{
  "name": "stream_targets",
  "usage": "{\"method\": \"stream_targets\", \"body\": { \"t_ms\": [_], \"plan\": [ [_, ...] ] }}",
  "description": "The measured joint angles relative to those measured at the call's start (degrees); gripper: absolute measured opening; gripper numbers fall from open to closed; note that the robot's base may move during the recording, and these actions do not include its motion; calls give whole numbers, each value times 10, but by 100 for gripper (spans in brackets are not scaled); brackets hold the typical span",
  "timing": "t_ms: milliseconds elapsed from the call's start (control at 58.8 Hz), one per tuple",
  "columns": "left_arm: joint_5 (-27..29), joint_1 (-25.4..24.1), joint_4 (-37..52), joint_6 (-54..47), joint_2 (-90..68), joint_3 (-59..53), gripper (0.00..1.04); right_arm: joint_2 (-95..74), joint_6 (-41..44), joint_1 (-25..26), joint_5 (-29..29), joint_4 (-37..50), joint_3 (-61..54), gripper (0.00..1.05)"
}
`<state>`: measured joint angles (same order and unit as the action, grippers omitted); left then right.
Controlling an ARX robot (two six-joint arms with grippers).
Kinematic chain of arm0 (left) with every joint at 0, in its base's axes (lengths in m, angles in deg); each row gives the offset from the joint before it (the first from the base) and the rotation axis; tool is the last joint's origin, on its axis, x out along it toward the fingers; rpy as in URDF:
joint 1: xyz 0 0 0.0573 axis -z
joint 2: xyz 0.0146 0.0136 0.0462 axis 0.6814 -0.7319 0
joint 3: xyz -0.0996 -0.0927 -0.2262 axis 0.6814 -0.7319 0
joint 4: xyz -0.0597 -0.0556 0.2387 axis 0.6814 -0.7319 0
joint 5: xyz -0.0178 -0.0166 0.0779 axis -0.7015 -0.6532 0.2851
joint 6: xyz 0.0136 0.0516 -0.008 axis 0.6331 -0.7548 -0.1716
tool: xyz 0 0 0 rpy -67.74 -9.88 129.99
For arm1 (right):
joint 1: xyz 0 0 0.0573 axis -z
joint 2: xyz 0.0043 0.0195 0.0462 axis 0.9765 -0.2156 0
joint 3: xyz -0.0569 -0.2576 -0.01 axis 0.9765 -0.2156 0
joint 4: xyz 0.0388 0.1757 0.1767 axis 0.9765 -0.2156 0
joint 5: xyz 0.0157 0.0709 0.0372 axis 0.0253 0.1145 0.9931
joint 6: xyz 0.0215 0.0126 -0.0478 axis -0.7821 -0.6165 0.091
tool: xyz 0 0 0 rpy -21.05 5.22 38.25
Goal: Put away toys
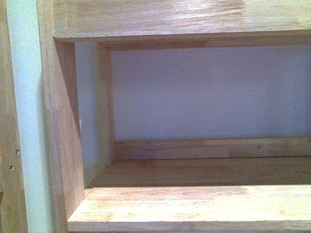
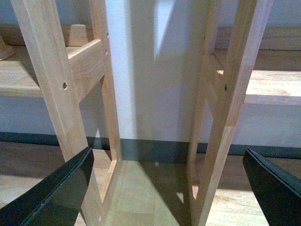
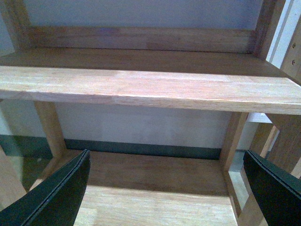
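The toys are out of view in all three views. My left gripper (image 2: 167, 162) is open, its two black fingers (image 2: 61, 190) spread wide, with only wooden shelf legs (image 2: 221, 117) and the floor between them. My right gripper (image 3: 165, 162) is also open, its black fingers (image 3: 59, 193) framing a low wooden board under a shelf plank (image 3: 150, 87). Neither arm shows in the front view, which looks straight into a wooden shelf compartment (image 1: 194, 170).
The compartment has a thick front plank (image 1: 189, 206), a side post (image 1: 60, 131) on its left and a pale wall (image 1: 209, 92) behind. In the left wrist view two slanted leg pairs (image 2: 70, 94) stand before a wall with a dark baseboard (image 2: 150, 150). A small tan shape (image 2: 3, 47) lies on a shelf at the frame's edge.
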<state>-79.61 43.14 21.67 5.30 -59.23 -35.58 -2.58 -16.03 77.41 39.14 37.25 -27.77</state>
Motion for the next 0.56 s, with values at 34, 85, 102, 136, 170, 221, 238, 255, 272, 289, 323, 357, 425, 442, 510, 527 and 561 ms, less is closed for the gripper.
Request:
{"method": "stream_targets", "body": {
  "t_ms": [34,85,102,136,170,221,238,255,272,289,323,357,425,442,510,527,561],
  "plan": [
    [0,0,0,0,0,0,99,0,0,0,0,0,0,98],
    [0,0,0,0,0,0,99,0,0,0,0,0,0,98],
    [0,0,0,0,0,0,98,0,0,0,0,0,0,98],
    [0,0,0,0,0,0,99,0,0,0,0,0,0,98],
    [0,0,0,0,0,0,99,0,0,0,0,0,0,98],
    [0,0,0,0,0,0,99,0,0,0,0,0,0,98],
    [0,0,0,0,0,0,99,0,0,0,0,0,0,98],
    [0,0,0,0,0,0,99,0,0,0,0,0,0,98],
    [0,0,0,0,0,0,99,0,0,0,0,0,0,98],
    [0,0,0,0,0,0,99,0,0,0,0,0,0,98],
    [0,0,0,0,0,0,99,0,0,0,0,0,0,98],
    [0,0,0,0,0,0,99,0,0,0,0,0,0,98],
    [0,0,0,0,0,0,98,0,0,0,0,0,0,98],
    [0,0,0,0,0,0,98,0,0,0,0,0,0,98],
    [0,0,0,0,0,0,99,0,0,0,0,0,0,98],
    [0,0,0,0,0,0,99,0,0,0,0,0,0,98],
    [0,0,0,0,0,0,99,0,0,0,0,0,0,98]
  ]
}}
